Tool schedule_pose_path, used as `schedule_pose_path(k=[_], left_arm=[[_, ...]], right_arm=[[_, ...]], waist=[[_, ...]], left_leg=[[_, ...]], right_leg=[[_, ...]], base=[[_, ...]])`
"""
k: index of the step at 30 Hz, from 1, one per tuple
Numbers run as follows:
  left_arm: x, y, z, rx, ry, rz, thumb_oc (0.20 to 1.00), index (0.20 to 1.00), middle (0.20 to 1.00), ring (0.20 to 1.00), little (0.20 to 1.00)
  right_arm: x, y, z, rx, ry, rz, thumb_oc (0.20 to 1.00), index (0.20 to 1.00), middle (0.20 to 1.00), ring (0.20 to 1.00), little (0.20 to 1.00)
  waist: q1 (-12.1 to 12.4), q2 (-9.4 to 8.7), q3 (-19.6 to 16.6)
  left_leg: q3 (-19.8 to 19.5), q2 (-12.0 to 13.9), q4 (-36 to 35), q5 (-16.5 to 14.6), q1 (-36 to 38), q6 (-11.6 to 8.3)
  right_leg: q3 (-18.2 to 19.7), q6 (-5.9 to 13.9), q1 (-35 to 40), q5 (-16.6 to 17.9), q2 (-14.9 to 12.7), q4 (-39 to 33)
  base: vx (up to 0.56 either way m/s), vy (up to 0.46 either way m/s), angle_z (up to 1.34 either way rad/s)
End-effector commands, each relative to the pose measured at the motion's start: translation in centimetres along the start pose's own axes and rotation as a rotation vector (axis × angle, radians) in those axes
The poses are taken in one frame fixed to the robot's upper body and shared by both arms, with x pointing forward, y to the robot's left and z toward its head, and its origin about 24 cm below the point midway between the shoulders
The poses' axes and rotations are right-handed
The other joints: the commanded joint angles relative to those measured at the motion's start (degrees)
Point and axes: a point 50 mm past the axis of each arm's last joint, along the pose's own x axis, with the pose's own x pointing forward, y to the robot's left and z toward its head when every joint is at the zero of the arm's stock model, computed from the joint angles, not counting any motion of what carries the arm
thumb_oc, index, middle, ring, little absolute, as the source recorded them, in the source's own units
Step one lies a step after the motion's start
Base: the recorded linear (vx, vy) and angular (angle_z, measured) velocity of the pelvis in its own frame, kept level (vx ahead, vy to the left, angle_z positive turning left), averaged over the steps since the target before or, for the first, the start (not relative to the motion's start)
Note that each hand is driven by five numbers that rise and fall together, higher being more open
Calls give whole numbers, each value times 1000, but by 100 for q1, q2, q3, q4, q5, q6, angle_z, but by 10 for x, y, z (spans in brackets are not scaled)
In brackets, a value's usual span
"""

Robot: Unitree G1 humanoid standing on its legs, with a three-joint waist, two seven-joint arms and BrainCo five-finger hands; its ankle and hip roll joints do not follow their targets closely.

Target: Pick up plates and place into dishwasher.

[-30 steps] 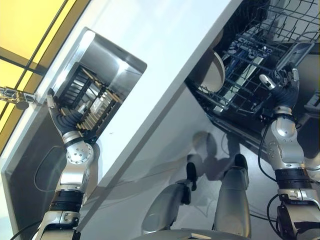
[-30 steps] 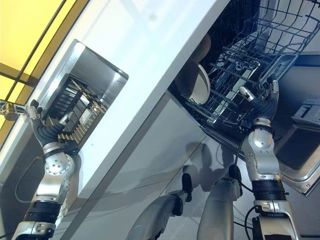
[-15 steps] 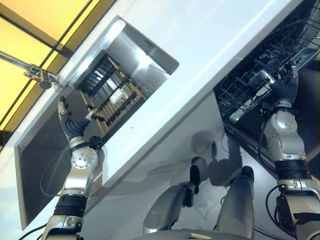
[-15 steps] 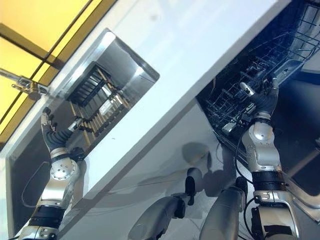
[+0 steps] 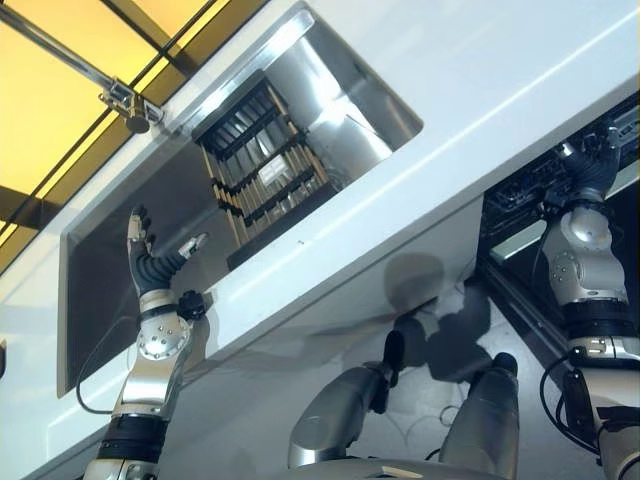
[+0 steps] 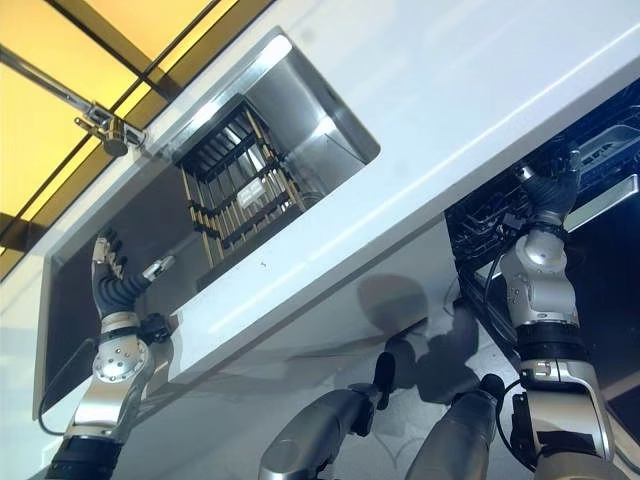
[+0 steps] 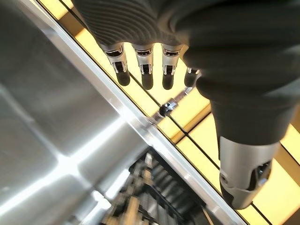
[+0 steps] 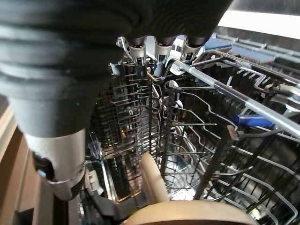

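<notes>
Cream round plates (image 8: 154,187) stood in the dark wire dishwasher rack (image 8: 211,140) at the frame's right, where the right hand (image 6: 548,190) had its fingers spread near the rack's rim wire. At lower left, the left hand (image 5: 150,262) hovered splayed and empty over the stainless steel sink (image 5: 110,270), beside the slatted dish rack (image 5: 265,175) set into the white tabletop (image 5: 480,90).

Warm yellow light glows behind the window panes (image 5: 60,110) as glare streaks the polished steel sink basin (image 7: 70,140), while the wire dishwasher rack (image 8: 197,136) sits dim.
</notes>
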Motion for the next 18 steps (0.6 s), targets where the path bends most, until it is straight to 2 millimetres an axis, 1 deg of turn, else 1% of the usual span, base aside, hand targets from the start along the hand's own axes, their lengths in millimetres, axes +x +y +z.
schedule_pose_path(k=[1, 5, 9, 12, 14, 15, 18], left_arm=[[4, 12, 10, 55, -61, -36, 1000, 1000, 1000, 1000, 1000], [4, 15, 14, 54, -87, -35, 1000, 1000, 1000, 1000, 1000], [5, 16, 17, 56, -104, -36, 1000, 1000, 1000, 1000, 1000], [7, 15, 20, 54, -116, -34, 1000, 1000, 1000, 1000, 1000], [9, 14, 22, 52, -119, -28, 1000, 1000, 1000, 1000, 1000], [11, 14, 23, 54, -123, -23, 1000, 1000, 1000, 1000, 1000], [15, 13, 25, 51, -123, -8, 1000, 1000, 1000, 1000, 1000]], right_arm=[[-26, 135, 74, 312, -221, 567, 1000, 1000, 1000, 1000, 1000], [-29, 139, 78, 342, -249, 566, 1000, 1000, 1000, 1000, 1000], [-31, 141, 79, 330, -266, 538, 1000, 1000, 1000, 1000, 1000], [-31, 136, 76, 311, -274, 495, 1000, 1000, 1000, 1000, 1000], [-30, 132, 75, 291, -274, 480, 1000, 1000, 1000, 1000, 1000], [-30, 131, 75, 276, -280, 470, 1000, 1000, 1000, 1000, 1000], [-31, 127, 75, 229, -291, 457, 1000, 1000, 1000, 1000, 1000]], waist=[[882, -215, 216], [940, -241, 263], [895, -272, 328], [808, -314, 369], [722, -330, 390], [669, -336, 392], [516, -348, 406]], left_leg=[[222, -578, 632, -55, -533, 273], [206, -575, 594, -3, -591, 296], [246, -561, 586, 8, -637, 322], [281, -536, 540, 5, -618, 342], [316, -517, 511, 14, -623, 357], [342, -496, 463, 66, -635, 369], [404, -453, 409, 62, -618, 372]], right_leg=[[-87, 6, 638, 1209, -556, -1345], [-157, 13, 620, 1240, -544, -1376], [-85, 9, 537, 1278, -490, -1382], [-1, 8, 511, 1348, -461, -1462], [79, 3, 460, 1395, -436, -1499], [116, -2, 421, 1466, -418, -1545], [238, -2, 351, 1530, -375, -1614]], base=[[-32, -49, 7], [-50, -42, 4], [-59, -36, 3], [-63, -36, 2], [-88, -20, 5], [-102, -15, 6], [-81, -19, 2]])
